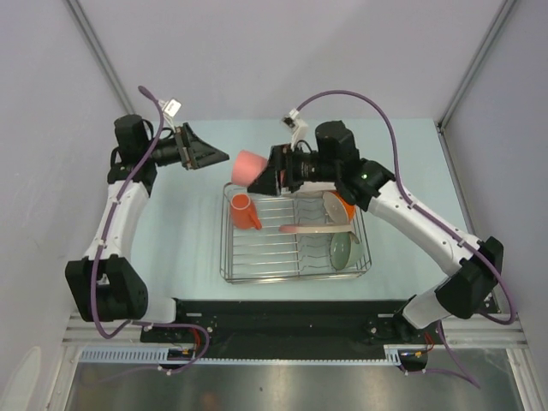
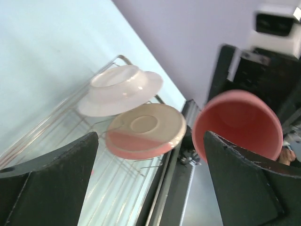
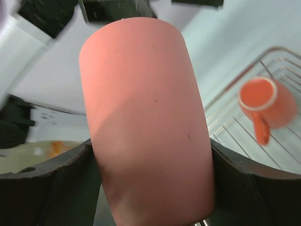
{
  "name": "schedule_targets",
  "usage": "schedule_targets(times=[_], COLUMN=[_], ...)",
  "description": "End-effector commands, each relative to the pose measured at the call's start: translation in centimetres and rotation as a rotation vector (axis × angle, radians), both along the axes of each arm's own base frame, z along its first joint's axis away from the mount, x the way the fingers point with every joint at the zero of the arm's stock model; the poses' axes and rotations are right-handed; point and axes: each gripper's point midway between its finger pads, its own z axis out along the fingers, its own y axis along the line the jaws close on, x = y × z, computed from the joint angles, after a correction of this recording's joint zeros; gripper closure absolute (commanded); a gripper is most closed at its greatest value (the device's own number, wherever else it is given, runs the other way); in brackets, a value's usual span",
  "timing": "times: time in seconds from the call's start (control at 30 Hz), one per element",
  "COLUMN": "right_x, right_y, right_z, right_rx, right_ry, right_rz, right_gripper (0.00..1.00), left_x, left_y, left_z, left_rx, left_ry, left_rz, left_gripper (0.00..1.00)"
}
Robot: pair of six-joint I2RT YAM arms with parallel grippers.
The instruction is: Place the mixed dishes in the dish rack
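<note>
My right gripper (image 1: 264,174) is shut on the pink tumbler (image 1: 248,165) and holds it sideways in the air above the far left corner of the dish rack (image 1: 229,257). In the right wrist view the tumbler (image 3: 146,117) fills the space between the fingers. The orange mug (image 1: 246,211) lies in the rack's left side and also shows in the right wrist view (image 3: 265,106). The pink-and-cream plate (image 1: 312,229), pale green bowl (image 1: 340,251), white shallow plate (image 1: 334,205) and orange bowl (image 1: 347,208) stand in the rack's right side. My left gripper (image 1: 214,157) is open and empty, left of the tumbler.
The left wrist view shows the white plate (image 2: 120,89), the pink-and-cream plate (image 2: 146,129), the tumbler's mouth (image 2: 237,122) and the rack wires (image 2: 117,179). The pale table (image 1: 180,231) has grey walls at the back and both sides. A black rail (image 1: 282,312) runs along the near edge.
</note>
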Motion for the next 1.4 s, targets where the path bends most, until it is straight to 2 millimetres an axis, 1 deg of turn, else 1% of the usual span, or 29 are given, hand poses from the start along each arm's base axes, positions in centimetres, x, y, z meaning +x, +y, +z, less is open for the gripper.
schedule_targets(times=[0.0, 0.03, 0.07, 0.13, 0.17, 0.23, 0.27, 0.3, 0.33, 0.37, 0.43, 0.5, 0.57, 0.6, 0.63, 0.67, 0.7, 0.77, 0.8, 0.87, 0.9, 1.0, 1.03, 1.1, 1.23, 1.37], right_x=[-3.4, -4.4, -4.2, -5.3, -5.9, -5.9, -6.6, -7.2, -7.3, -7.8, -7.7, -7.9, -8.0, -8.2, -8.2, -8.3, -8.2, -7.6, -7.4, -6.8, -6.6, -5.7, -5.6, -5.5, -5.9, -6.1], right_y=[-1.0, -0.1, -0.2, -0.4, -0.6, -0.6, -0.4, -1.3, -1.3, -2.2, -3.0, -3.1, -2.9, -2.6, -2.4, -2.0, -1.6, -1.5, -1.2, -1.2, -1.1, -0.9, -0.9, -0.9, -0.5, 0.0], right_z=[-4.1, -5.3, -6.1, -7.0, -8.4, -8.9, -9.2, -9.9, -9.4, -10.9, -12.0, -13.3, -14.1, -15.1, -15.6, -15.7, -16.9, -17.6, -18.6, -19.5, -20.3, -21.1, -22.0, -22.6, -24.1, -24.9], right_rx=[-0.329, -0.377, -0.434, -0.528, -0.603, -0.661, -0.685, -0.744, -0.758, -0.856, -0.954, -0.986, -1.011, -1.036, -1.05, -1.054, -1.085, -1.123, -1.149, -1.182, -1.202, -1.235, -1.26, -1.277, -1.303, -1.312], right_ry=[-0.098, -0.101, -0.138, -0.136, -0.137, -0.176, -0.189, -0.186, -0.199, -0.191, -0.214, -0.198, -0.185, -0.171, -0.167, -0.167, -0.164, -0.183, -0.178, -0.185, -0.178, -0.192, -0.184, -0.187, -0.175, -0.168], right_rz=[0.025, 0.06, 0.056, 0.083, 0.089, 0.091, 0.113, 0.139, 0.144, 0.159, 0.157, 0.173, 0.187, 0.202, 0.212, 0.218, 0.227, 0.212, 0.219, 0.209, 0.21, 0.196, 0.202, 0.205, 0.232, 0.248], right_gripper=[1.0, 1.0, 1.0, 1.0, 1.0, 1.0, 1.0, 1.0, 1.0, 1.0, 1.0, 1.0, 1.0, 1.0, 1.0, 1.0, 1.0, 1.0, 1.0, 1.0, 1.0, 1.0, 1.0, 1.0, 1.0, 1.0], left_x=[0.9, 1.2, 1.4, 1.9, 2.2, 2.5, 2.7, 2.8, 3.1, 3.1, 3.4, 3.5, 3.6, 3.7, 3.8, 3.8, 3.8, 3.9, 3.9, 3.8, 3.8, 3.7, 3.8, 3.7, 3.6, 3.6], left_y=[1.5, 1.7, 1.8, 2.3, 2.5, 2.7, 2.9, 3.0, 3.2, 3.2, 3.4, 3.5, 3.6, 3.6, 3.7, 3.8, 3.8, 3.8, 3.8, 3.8, 3.8, 3.8, 3.9, 3.9, 3.9, 3.9], left_z=[-2.1, -2.6, -2.9, -4.1, -4.5, -5.3, -5.6, -5.8, -6.1, -6.3, -6.6, -6.8, -7.0, -7.1, -7.2, -7.2, -7.1, -7.2, -7.3, -7.5, -7.6, -8.0, -8.2, -8.4, -8.8, -8.9], left_rx=[0.082, 0.108, 0.122, 0.162, 0.175, 0.192, 0.202, 0.211, 0.227, 0.231, 0.241, 0.243, 0.247, 0.249, 0.253, 0.255, 0.256, 0.257, 0.258, 0.259, 0.26, 0.265, 0.267, 0.269, 0.268, 0.266], left_ry=[-0.017, -0.04, -0.044, -0.04, -0.035, -0.02, -0.018, -0.015, -0.022, -0.02, -0.016, -0.01, -0.008, -0.006, -0.004, -0.005, -0.005, -0.005, -0.003, 0.003, 0.003, 0.005, 0.008, 0.012, 0.013, 0.009], left_rz=[0.062, 0.075, 0.086, 0.118, 0.129, 0.138, 0.15, 0.159, 0.17, 0.171, 0.186, 0.191, 0.201, 0.207, 0.214, 0.216, 0.219, 0.222, 0.223, 0.224, 0.223, 0.218, 0.221, 0.22, 0.221, 0.229], left_gripper=[0.0, 0.0, 0.0, 0.0, 0.0, 0.0, 0.0, 0.0, 0.0, 0.0, 0.0, 0.0, 0.01, 0.01, 0.0, 0.0, 0.0, 0.0, 0.0, 0.0, 0.0, 0.0, 0.0, 0.0, 0.0, 0.0])
